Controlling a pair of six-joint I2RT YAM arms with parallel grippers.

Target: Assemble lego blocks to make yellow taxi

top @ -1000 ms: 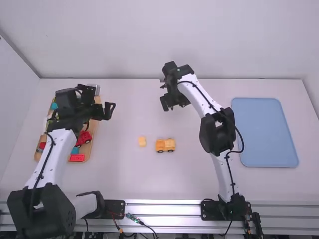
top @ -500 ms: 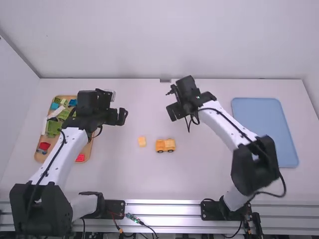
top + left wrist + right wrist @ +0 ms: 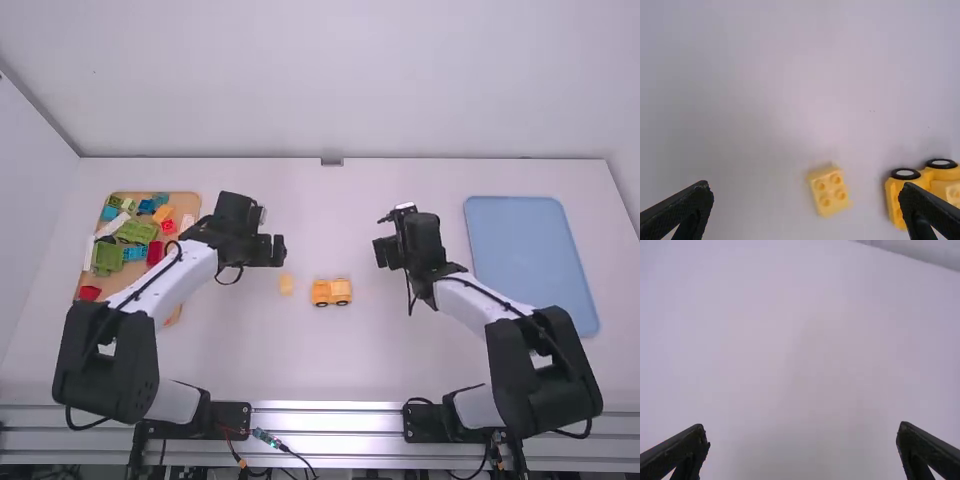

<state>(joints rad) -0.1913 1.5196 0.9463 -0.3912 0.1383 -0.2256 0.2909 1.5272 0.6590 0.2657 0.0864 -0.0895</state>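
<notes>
Yellow brick (image 3: 829, 191) — pale-blue tray (image 3: 531, 266)

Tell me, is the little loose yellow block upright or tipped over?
Upright: the small yellow block sits on the table, its round studs facing up in the left wrist view.

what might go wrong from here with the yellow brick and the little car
The left black two-finger gripper is open, and the small pale-yellow studded brick lies at a slant to its fingers, so closing now might twist it or catch it by a corner. The orange-yellow wheeled toy vehicle sits right beside the brick on the table, so a finger coming down could bump it and perhaps roll it away.
</notes>
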